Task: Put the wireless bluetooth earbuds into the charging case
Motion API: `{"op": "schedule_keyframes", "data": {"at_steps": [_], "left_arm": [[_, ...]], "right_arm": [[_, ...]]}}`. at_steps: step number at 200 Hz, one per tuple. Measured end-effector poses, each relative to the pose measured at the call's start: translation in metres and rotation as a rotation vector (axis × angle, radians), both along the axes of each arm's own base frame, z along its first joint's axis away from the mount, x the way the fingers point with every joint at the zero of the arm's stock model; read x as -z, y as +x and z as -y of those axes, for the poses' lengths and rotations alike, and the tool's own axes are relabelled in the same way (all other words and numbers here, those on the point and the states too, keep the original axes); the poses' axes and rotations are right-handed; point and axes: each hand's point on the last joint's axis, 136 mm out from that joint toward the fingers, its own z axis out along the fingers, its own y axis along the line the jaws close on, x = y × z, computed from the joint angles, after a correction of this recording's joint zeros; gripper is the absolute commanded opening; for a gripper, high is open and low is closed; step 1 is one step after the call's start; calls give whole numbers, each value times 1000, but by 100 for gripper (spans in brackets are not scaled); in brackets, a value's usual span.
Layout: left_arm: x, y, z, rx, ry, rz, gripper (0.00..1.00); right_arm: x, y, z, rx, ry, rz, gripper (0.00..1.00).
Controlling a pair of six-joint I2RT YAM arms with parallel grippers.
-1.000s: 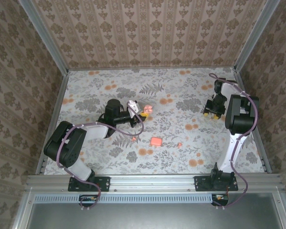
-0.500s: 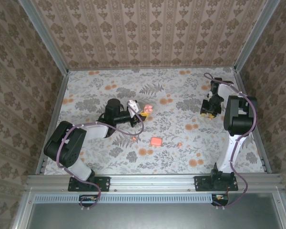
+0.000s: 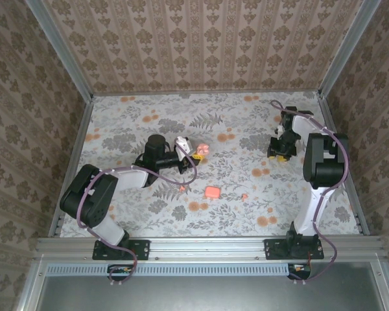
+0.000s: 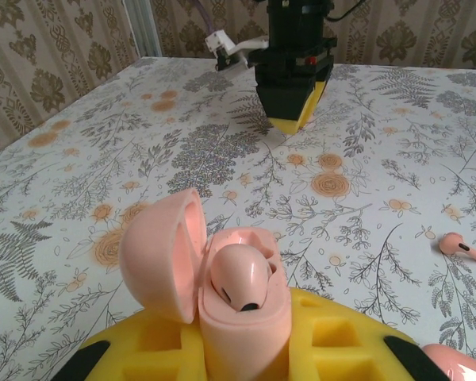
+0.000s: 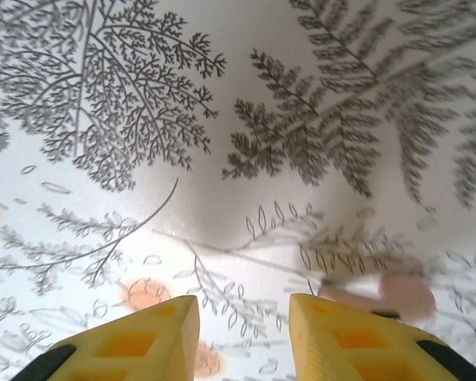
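Left wrist view puts the charging case (image 4: 222,325) right at my own left gripper (image 4: 246,353). It stands upright with its lid (image 4: 160,254) swung open and one earbud (image 4: 239,278) sitting in a well. The neighbouring well is hidden from me. My left jaws are closed on the lower body of the case, a yellow pad on either side, and the lid is free.

I judge the case light, hard and glossy, so it is apt to slip or twist if squeezed off-centre. The sides below the seam are the place to hold, never the hinged lid.

Another earbud (image 4: 460,248) lies loose on the flowered table (image 4: 365,159), toward the right of that view and apart from the case. It looks tiny, smooth and rounded, likely to squirt out of a pinch. I would take it across the stem, low to the cloth.

My right gripper (image 5: 244,313) hangs tips-down close over the cloth, well across the table, its jaws a narrow way apart with nothing between them. A blurred pink shape (image 5: 397,295) lies just beyond one finger; I cannot tell what it is.
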Motion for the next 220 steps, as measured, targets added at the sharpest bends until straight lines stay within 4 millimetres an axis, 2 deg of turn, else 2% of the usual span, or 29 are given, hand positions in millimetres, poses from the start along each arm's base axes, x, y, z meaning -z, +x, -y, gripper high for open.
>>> {"op": "schedule_keyframes", "data": {"at_steps": [38, 58, 80, 140, 220], "left_arm": [[2, 0, 0, 0, 2, -4, 13], [2, 0, 0, 0, 2, -4, 13], [2, 1, 0, 0, 2, -4, 13], [2, 1, 0, -1, 3, -4, 13], [2, 1, 0, -1, 3, -4, 13]], "right_arm": [[-35, -3, 18, 161, -48, 52, 42], [-43, -6, 34, 283, -65, 62, 43], [-40, -8, 45, 391, -73, 43, 44], [-6, -8, 44, 530, -69, -66, 44], [0, -7, 44, 565, -69, -71, 40]]}}
